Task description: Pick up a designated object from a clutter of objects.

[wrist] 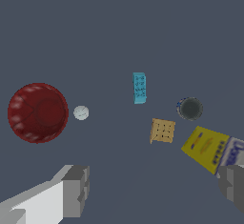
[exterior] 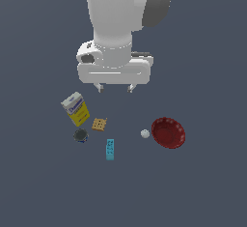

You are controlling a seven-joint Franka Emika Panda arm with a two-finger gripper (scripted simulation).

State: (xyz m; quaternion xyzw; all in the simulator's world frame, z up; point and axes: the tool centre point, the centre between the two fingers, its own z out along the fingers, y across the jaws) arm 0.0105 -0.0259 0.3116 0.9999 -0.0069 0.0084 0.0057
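Nearest the wrist camera, I see the gripper (wrist: 152,189) with its two grey fingers (wrist: 76,189) spread wide, released and holding nothing. From the exterior view, I read the arm (exterior: 120,13) hanging above the clutter, clear of every item. On the exterior view's right lies the red bowl (exterior: 168,132), with the tiny white ball (exterior: 144,134) just beside it. On that view's left stands the designated yellow-white box (exterior: 75,108), tilted, untouched. Near it I note the cyan block (exterior: 110,149), the tan cracker (exterior: 99,124) and the dark round can (exterior: 80,135), all apart.
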